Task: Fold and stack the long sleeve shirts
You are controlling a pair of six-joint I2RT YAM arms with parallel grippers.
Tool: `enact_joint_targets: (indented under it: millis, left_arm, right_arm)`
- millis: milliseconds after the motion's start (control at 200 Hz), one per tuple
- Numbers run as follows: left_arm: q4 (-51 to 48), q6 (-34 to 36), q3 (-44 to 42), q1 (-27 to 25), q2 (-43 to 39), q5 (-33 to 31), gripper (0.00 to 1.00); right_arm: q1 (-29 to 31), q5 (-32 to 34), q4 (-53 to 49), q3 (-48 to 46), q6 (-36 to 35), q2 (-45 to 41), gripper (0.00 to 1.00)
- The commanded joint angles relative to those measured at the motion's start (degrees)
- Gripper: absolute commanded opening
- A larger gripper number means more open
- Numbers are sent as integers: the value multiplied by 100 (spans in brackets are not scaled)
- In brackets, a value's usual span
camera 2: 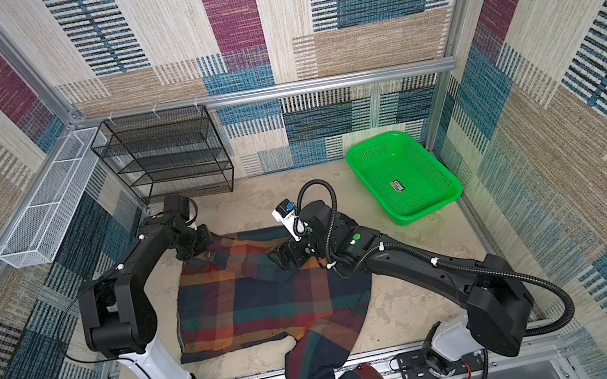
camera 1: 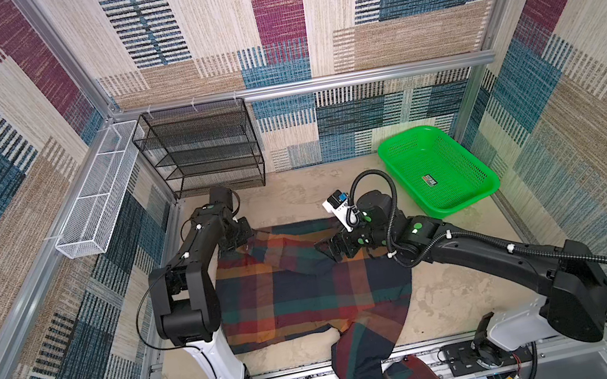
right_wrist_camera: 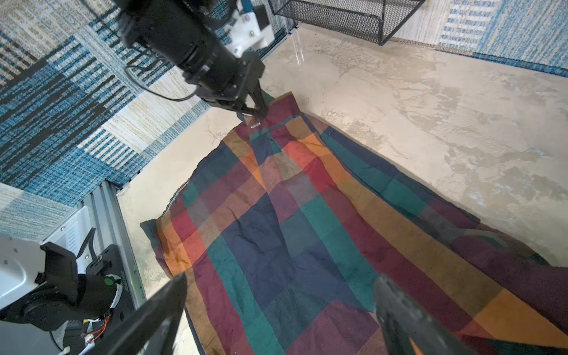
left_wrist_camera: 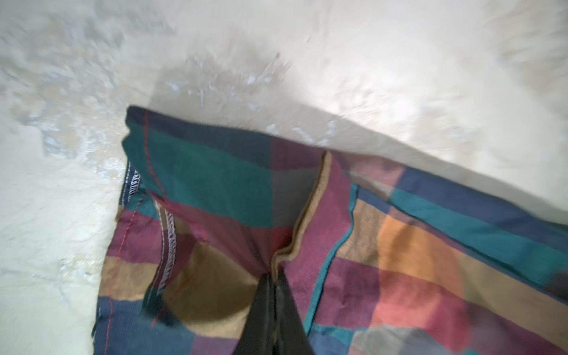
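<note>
Now your left gripper (left_wrist_camera: 273, 278) pinches the tan-edged cuff (left_wrist_camera: 307, 215) of the large plaid button-up shirt (camera 1: 301, 283), jaws pressed together on the fabric, well apart from the green perforated plastic basket (camera 1: 468, 198). Your right gripper (right_wrist_camera: 279, 285) hangs over the shirt's body with jaws spread wide and nothing between them, nearer the basket. The shirt lies spread on the mottled beige tabletop (camera 1: 458, 289) beside the basket, with one sleeve (camera 1: 372, 372) trailing off the table edge farthest from the basket.
</note>
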Motion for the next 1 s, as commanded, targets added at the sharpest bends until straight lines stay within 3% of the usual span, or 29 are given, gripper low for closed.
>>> enact_joint_targets:
  millis: [0, 260, 531, 611, 771, 926, 996]
  left_arm:
    - [620, -211, -353, 49, -553, -71, 0]
    - [1479, -626, -1378, 193, -1758, -124, 0]
    - [892, -535, -1381, 227, -1161, -333, 0]
    - [608, -579, -1280, 263, -933, -374, 14]
    - [367, -730, -1258, 274, -984, -387, 18]
    - [455, -897, -1652, 350, -1550, -727, 47]
    - [620, -918, -1811, 375, -1643, -692, 50]
  right_arm:
    - [-271, 107, -113, 232, 396, 255, 95]
    - [-1313, -496, 80, 349, 1044, 844, 94]
    - [-1363, -783, 210, 322, 1049, 1454, 93]
    - [-1369, -790, 256, 189, 1036, 1545, 93]
    - [-1365, -796, 374, -55, 1007, 1716, 93]
    - [-1361, -932, 445, -172, 950, 1803, 93]
    - [-1361, -937, 450, -176, 929, 1811, 93]
